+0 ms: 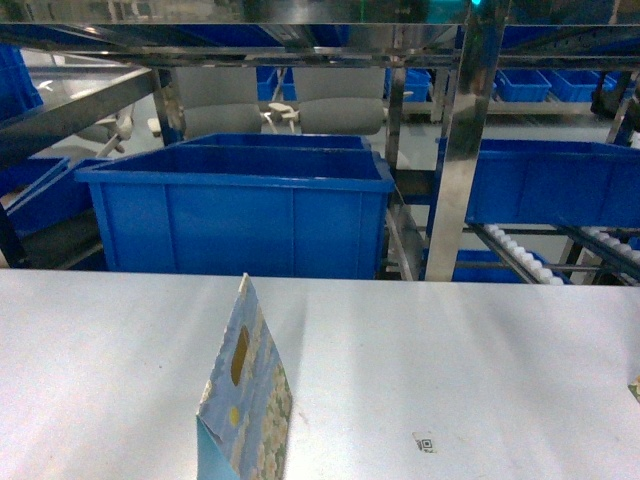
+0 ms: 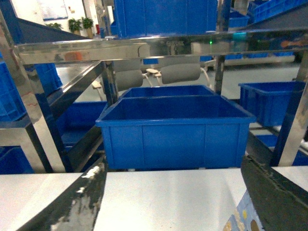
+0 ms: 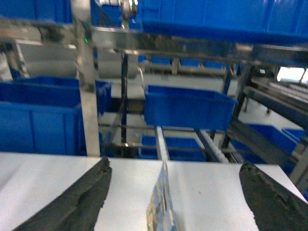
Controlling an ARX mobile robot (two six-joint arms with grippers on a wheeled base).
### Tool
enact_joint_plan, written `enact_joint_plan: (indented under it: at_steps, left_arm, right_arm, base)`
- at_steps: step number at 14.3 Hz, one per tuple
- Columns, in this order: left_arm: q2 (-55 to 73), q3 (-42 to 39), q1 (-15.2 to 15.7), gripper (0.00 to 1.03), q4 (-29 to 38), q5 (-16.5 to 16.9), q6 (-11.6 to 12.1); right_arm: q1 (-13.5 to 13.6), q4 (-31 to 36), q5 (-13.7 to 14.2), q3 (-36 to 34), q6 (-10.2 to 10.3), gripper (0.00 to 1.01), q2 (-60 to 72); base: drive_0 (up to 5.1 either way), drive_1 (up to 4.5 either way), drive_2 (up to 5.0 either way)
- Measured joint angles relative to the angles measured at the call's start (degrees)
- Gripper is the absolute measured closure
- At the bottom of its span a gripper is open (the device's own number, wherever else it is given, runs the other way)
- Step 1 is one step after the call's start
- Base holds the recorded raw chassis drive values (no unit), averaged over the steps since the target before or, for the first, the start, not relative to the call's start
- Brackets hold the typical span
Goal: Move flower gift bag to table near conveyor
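The flower gift bag (image 1: pixel 245 400) stands upright on the table (image 1: pixel 480 350), left of centre and close to the front edge, with its oval handle hole near the top. Neither gripper shows in the head view. In the right wrist view the bag (image 3: pixel 164 204) rises edge-on between the widely spread dark fingers of my right gripper (image 3: pixel 174 166), which is open and touches nothing. My left gripper (image 2: pixel 173 178) is open over bare tabletop, and a corner of the bag (image 2: pixel 244 219) shows just inside its right finger (image 2: pixel 274 197). The conveyor (image 1: pixel 520 255) stands behind the table.
A large blue bin (image 1: pixel 240 205) sits in the steel rack just past the table's far edge, with another blue bin (image 1: pixel 550 180) to its right. A steel post (image 1: pixel 465 150) stands between them. A black code marker (image 1: pixel 424 441) lies on the tabletop.
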Motion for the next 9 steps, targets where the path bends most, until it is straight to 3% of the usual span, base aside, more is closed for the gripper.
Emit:
enact_joint_plan:
  at_steps: [1,2,4,5,6,8,9]
  left_arm:
    - [-3.3,-3.2,3.6,0.34,0.0,4.0,-1.0]
    - [-5.4,-4.7,6.2,0.46,-0.5,7.1,-1.5]
    - [-9.2,-7.2,10.6,0.74,-1.6,11.7,-1.9]
    - [-11.1,-8.6,12.6,0.88,-2.5,13.7,-1.9]
    - [-12.9,-9.5,14.4,1.02,-3.0,15.5,-2.1]
    - [-15.8,-11.1,17.1,1.01,-4.5,18.2,-2.2]
    - [-17.4,-11.7,21.8,1.01,-5.5,23.7,-2.2]
  right_arm:
    - [1.9,2.7,-1.5,-3.8,2.3,0.30,-5.0]
    - [4.5,3.1,-0.5,-4.7,3.0,0.42,-5.3]
    - [8.8,2.9,4.8,-7.6,3.8,0.70,-7.3]
    - [15.4,3.1,10.3,-8.5,4.0,0.85,-8.4]
    - [16.5,3.5,10.8,-9.0,4.0,0.99,-8.9]
    - [16.0,3.7,11.4,-10.7,4.2,0.99,-10.0]
    - [16.0,3.8,11.4,-11.3,4.2,0.99,-10.4]
  base:
    - [0.0,0.00,0.0]
    - [0.0,0.00,0.0]
    - [0.0,0.00,0.0]
    - [0.0,0.00,0.0]
    - [0.0,0.00,0.0]
    - [0.0,0.00,0.0]
    - [0.0,0.00,0.0]
